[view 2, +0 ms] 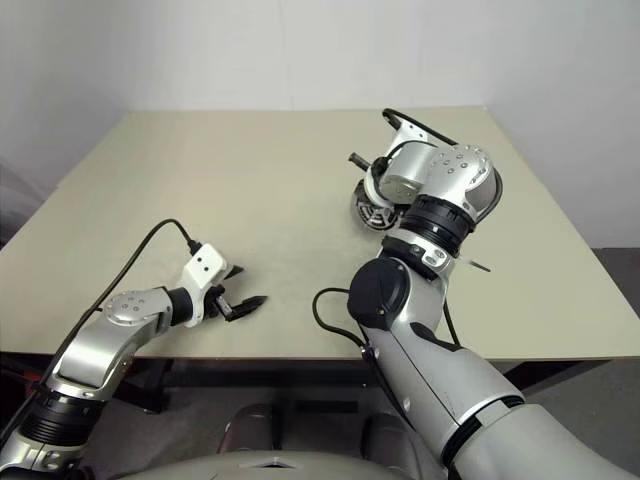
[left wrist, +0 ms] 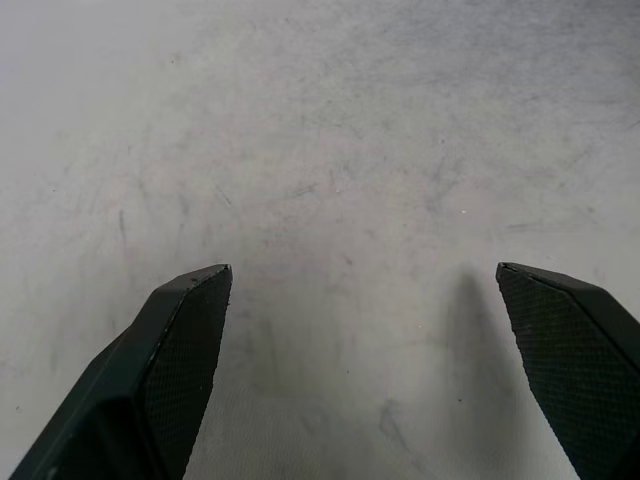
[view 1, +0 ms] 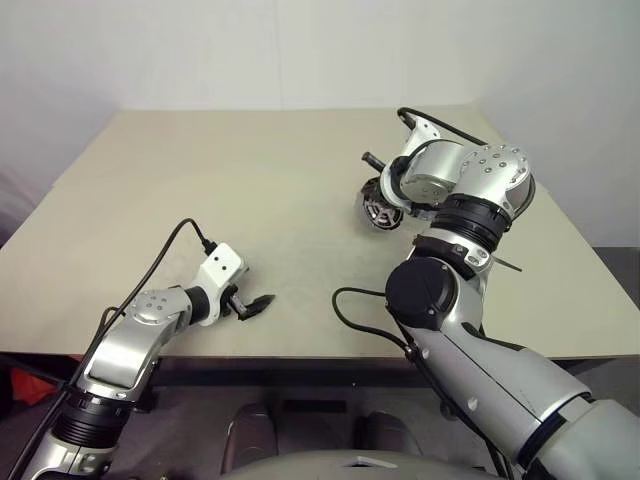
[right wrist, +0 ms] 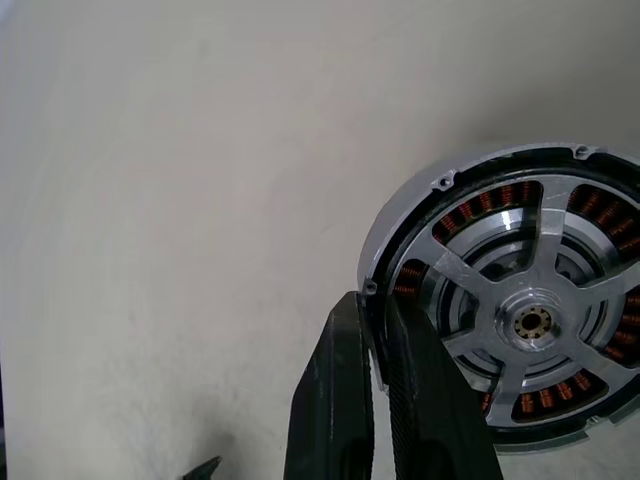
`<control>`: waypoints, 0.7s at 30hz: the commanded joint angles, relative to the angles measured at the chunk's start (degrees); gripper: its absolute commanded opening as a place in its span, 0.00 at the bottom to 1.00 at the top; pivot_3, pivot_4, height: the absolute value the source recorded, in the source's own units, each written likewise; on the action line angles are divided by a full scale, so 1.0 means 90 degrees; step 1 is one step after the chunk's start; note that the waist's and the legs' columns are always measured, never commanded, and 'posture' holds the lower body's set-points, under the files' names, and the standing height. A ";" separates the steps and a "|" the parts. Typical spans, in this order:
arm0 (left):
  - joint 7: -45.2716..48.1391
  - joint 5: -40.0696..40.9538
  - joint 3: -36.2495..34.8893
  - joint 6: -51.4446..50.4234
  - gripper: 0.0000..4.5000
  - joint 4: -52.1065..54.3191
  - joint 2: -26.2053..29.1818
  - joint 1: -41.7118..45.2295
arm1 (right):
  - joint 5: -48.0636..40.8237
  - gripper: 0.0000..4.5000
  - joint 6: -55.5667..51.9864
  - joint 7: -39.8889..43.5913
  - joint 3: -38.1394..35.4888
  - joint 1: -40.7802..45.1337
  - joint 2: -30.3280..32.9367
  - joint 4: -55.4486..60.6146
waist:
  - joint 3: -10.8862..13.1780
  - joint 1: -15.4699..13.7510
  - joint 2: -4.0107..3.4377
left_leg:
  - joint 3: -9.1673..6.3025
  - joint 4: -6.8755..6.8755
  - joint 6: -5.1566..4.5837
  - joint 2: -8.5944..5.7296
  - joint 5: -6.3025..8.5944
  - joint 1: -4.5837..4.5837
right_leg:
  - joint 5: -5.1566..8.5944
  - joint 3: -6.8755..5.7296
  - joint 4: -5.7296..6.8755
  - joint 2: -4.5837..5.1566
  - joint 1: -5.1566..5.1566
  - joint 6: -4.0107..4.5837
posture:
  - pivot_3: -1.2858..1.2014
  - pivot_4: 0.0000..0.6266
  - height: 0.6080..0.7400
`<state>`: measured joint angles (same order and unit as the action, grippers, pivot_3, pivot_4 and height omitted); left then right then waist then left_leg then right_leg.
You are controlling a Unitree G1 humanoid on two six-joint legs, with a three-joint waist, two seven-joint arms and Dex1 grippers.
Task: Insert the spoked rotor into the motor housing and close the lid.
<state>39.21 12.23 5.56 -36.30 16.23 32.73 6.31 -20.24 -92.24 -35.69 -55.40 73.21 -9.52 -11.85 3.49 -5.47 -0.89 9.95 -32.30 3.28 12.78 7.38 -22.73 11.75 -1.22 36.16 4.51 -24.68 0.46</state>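
Note:
The motor housing (right wrist: 400, 235), a round silver-rimmed cup, is held tilted on edge just right of the table's middle. The spoked rotor (right wrist: 480, 205) sits inside it, its copper coils showing between silver spokes around a central hub. My right gripper (right wrist: 372, 300) is shut on the housing's rim. The head views show the housing (view 1: 378, 212) just under that gripper (view 1: 388, 192). I cannot tell whether its lower edge touches the table. My left gripper (view 1: 255, 305) stands open over bare table near the front edge, its fingers (left wrist: 190, 330) wide apart with nothing between them. The lid is out of view.
A white wall backs the beige table. The table's front edge (view 1: 300, 352) runs just this side of my left gripper. Black cables loop off both arms, one by my right elbow (view 1: 350, 305). A thin dark sliver (view 1: 508, 265) sticks out from my right arm.

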 commanded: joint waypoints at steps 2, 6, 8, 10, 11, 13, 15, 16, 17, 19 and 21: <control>-0.0012 0.0050 -0.0076 0.0008 1.00 0.0146 0.0034 0.0074 | -0.1063 0.00 -0.0029 -0.0533 0.0389 -0.0412 -0.1104 0.0067 | 0.0000 -0.0001 0.0000 | 0.0000 -0.0001 0.0001 0.0000 0.0000 0.0000 | -0.0001 0.0000 0.0002 0.0000 0.0000 -0.0001 | 0.52 0.00 1.00; -0.0012 0.0052 -0.0078 0.0002 1.00 0.0148 0.0042 0.0077 | -0.1779 0.00 -0.0029 -0.1025 0.0616 -0.0672 -0.0993 -0.0001 | 0.0000 -0.0002 0.0000 | -0.0001 -0.0004 0.0004 0.0000 -0.0003 0.0000 | -0.0001 0.0000 0.0010 0.0001 0.0000 -0.0001 | 0.52 0.00 1.00; -0.0014 0.0051 -0.0077 0.0000 1.00 0.0142 0.0042 0.0085 | -0.2097 0.00 -0.0029 -0.1228 0.0723 -0.0782 -0.0913 -0.0058 | 0.0000 -0.0002 0.0000 | -0.0001 -0.0006 0.0007 0.0000 -0.0004 0.0001 | 0.0000 0.0001 0.0014 0.0001 -0.0001 0.0000 | 0.52 0.00 1.00; -0.0017 0.0050 -0.0076 0.0000 1.00 0.0137 0.0038 0.0090 | -0.2382 0.00 -0.0029 -0.1413 0.0809 -0.0870 -0.0853 -0.0107 | 0.0000 -0.0002 0.0000 | -0.0002 -0.0009 0.0010 0.0001 -0.0006 0.0001 | 0.0000 0.0001 0.0019 0.0001 -0.0001 -0.0001 | 0.52 0.00 1.00; -0.0018 0.0050 -0.0076 -0.0001 1.00 0.0137 0.0037 0.0091 | -0.2511 0.00 -0.0029 -0.1503 0.0838 -0.0897 -0.0830 -0.0126 | 0.0000 -0.0002 0.0000 | -0.0002 -0.0011 0.0011 0.0001 -0.0007 0.0002 | 0.0001 0.0002 0.0022 0.0001 -0.0002 0.0001 | 0.52 0.00 1.00; -0.0016 0.0046 -0.0078 0.0006 1.00 0.0132 0.0042 0.0095 | -0.2779 0.00 -0.0029 -0.1706 0.0904 -0.0972 -0.0833 -0.0154 | 0.0000 -0.0002 0.0000 | -0.0003 -0.0012 0.0016 0.0001 -0.0009 0.0002 | 0.0003 0.0002 0.0024 0.0002 -0.0002 0.0003 | 0.52 0.00 1.00; -0.0020 0.0046 -0.0078 -0.0004 1.00 0.0137 0.0041 0.0106 | -0.2997 0.00 -0.0029 -0.1869 0.0948 -0.1019 -0.0810 -0.0191 | 0.0000 -0.0002 0.0000 | -0.0004 -0.0013 0.0019 0.0000 -0.0011 0.0002 | 0.0003 0.0002 0.0026 0.0002 -0.0002 0.0004 | 0.52 0.00 1.00; -0.0023 0.0046 -0.0078 -0.0010 1.00 0.0142 0.0040 0.0112 | -0.3036 0.00 -0.0029 -0.1891 0.0982 -0.1061 -0.0780 -0.0231 | -0.0001 -0.0002 0.0000 | -0.0004 -0.0014 0.0019 0.0001 -0.0012 0.0002 | 0.0003 0.0002 0.0026 0.0002 -0.0002 0.0004 | 0.52 0.00 1.00; -0.0026 0.0047 -0.0080 -0.0015 1.00 0.0144 0.0040 0.0117 | -0.3054 0.00 -0.0029 -0.1898 0.1026 -0.1117 -0.0753 -0.0267 | -0.0001 -0.0002 0.0000 | -0.0004 -0.0015 0.0020 0.0001 -0.0012 0.0002 | 0.0003 0.0002 0.0028 0.0002 -0.0002 0.0004 | 0.52 0.00 1.00; -0.0030 0.0043 -0.0080 -0.0016 1.00 0.0146 0.0041 0.0126 | -0.3039 0.00 -0.0029 -0.1861 0.1122 -0.1245 -0.0707 -0.0328 | -0.0001 -0.0002 0.0001 | -0.0004 -0.0017 0.0020 0.0001 -0.0012 0.0002 | 0.0003 0.0002 0.0031 0.0002 -0.0002 0.0004 | 0.52 0.00 1.00; -0.0031 0.0044 -0.0087 -0.0020 1.00 0.0147 0.0046 0.0135 | -0.2983 0.00 -0.0029 -0.1793 0.1224 -0.1358 -0.0672 -0.0363 | -0.0001 -0.0005 0.0001 | -0.0006 -0.0019 0.0022 0.0001 -0.0013 0.0001 | 0.0003 0.0002 0.0032 0.0002 -0.0001 0.0004 | 0.52 0.00 1.00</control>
<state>39.14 12.38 5.55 -36.69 16.24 32.74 6.38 -45.39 -92.25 -52.54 -46.20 63.58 -8.62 -16.02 3.48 -5.52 -0.88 9.89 -32.48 3.49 12.79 7.26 -22.73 11.78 -1.20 36.45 4.53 -24.69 0.49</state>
